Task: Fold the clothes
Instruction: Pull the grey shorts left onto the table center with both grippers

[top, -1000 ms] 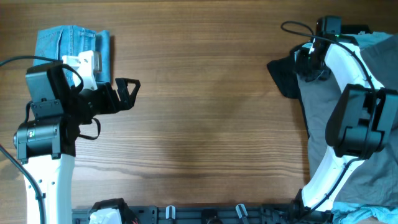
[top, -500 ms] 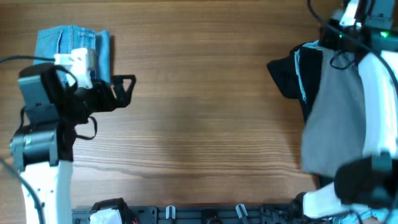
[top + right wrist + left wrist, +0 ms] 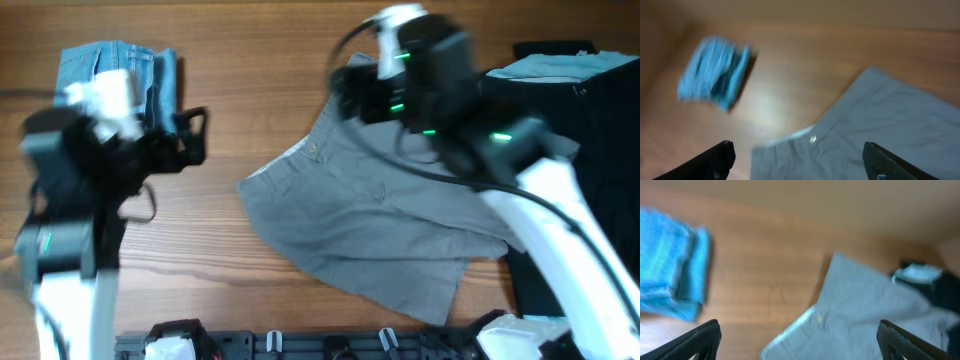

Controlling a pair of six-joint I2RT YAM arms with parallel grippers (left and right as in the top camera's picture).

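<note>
The wide grey shorts (image 3: 370,225) lie spread on the middle of the table, waistband with a button toward the left. They also show in the left wrist view (image 3: 865,310) and the right wrist view (image 3: 880,125). My right gripper (image 3: 350,95) is blurred above the shorts' top edge; in its wrist view (image 3: 800,162) the fingers are wide apart with nothing between them. My left gripper (image 3: 190,135) is open and empty to the left of the shorts, also seen in its wrist view (image 3: 800,340). Folded light-blue denim shorts (image 3: 110,65) lie at the back left.
A pile of black clothes (image 3: 600,160) with a pale-blue piece (image 3: 560,65) on top fills the right edge. The denim shorts also show in the left wrist view (image 3: 670,285) and the right wrist view (image 3: 712,77). A black rail (image 3: 330,345) runs along the front edge.
My right arm swung from the pile at the right to the table's middle, and the grey shorts now lie spread there. My left gripper shifted slightly left.
</note>
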